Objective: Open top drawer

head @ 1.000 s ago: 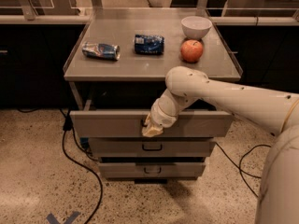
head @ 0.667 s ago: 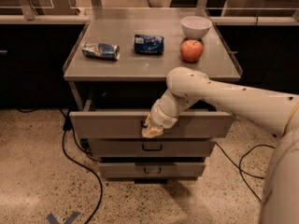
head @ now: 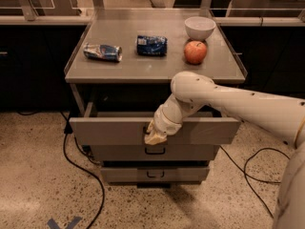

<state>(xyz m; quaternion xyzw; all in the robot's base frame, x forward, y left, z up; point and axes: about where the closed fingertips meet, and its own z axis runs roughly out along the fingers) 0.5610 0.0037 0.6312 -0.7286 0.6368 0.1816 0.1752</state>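
The top drawer [head: 109, 130] is the widest of three grey metal drawers under a grey cart top. It stands pulled out toward me, with a dark gap behind its front. My gripper [head: 155, 132] sits at the centre of the drawer front, right where the handle is, and covers it. The white arm reaches in from the right. Below are the mid-sized drawer [head: 124, 152] with a dark loop handle and the smallest drawer [head: 128, 174].
On the cart top [head: 143, 66] lie a crushed can [head: 102, 52], a blue packet [head: 152, 45], a red apple [head: 196, 52] and a white bowl [head: 200, 27]. Black cables [head: 78, 168] run over the speckled floor left and right of the cart.
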